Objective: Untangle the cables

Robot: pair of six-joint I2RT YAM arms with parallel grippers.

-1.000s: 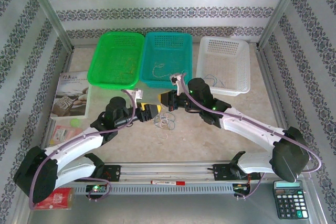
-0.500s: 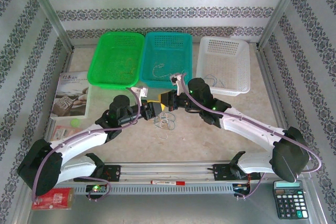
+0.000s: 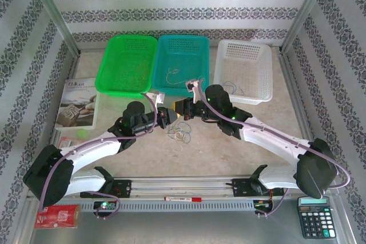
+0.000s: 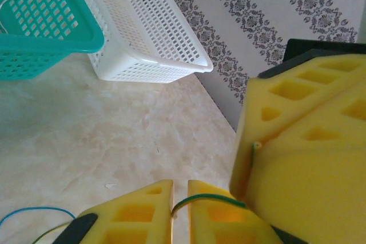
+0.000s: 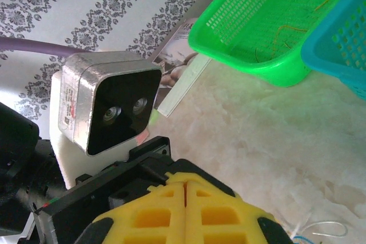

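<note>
A loose tangle of thin cables (image 3: 182, 135) lies on the table below both grippers. My right gripper (image 3: 179, 110) (image 5: 185, 184) is shut on a thin green-yellow cable (image 4: 213, 198), whose end pokes out between its yellow fingers (image 4: 309, 141). That cable arcs across into the narrow gap of my left gripper (image 3: 172, 116) (image 4: 180, 198), whose jaws stand slightly apart around it. A blue cable (image 4: 34, 212) curls on the table at lower left. A whitish loop (image 5: 326, 227) shows below the right gripper.
Three baskets stand at the back: green (image 3: 108, 87), teal (image 3: 163, 91), white (image 3: 220, 78), each with thin wires inside. A booklet (image 3: 77, 104) lies left, with a red packet (image 3: 57, 216), a pen (image 3: 183, 198) and a calculator (image 3: 313, 216) along the near edge.
My left arm has swung right and up until its fingers meet the right gripper's tips. The right arm has stayed put, and the tangle on the table has barely shifted.
</note>
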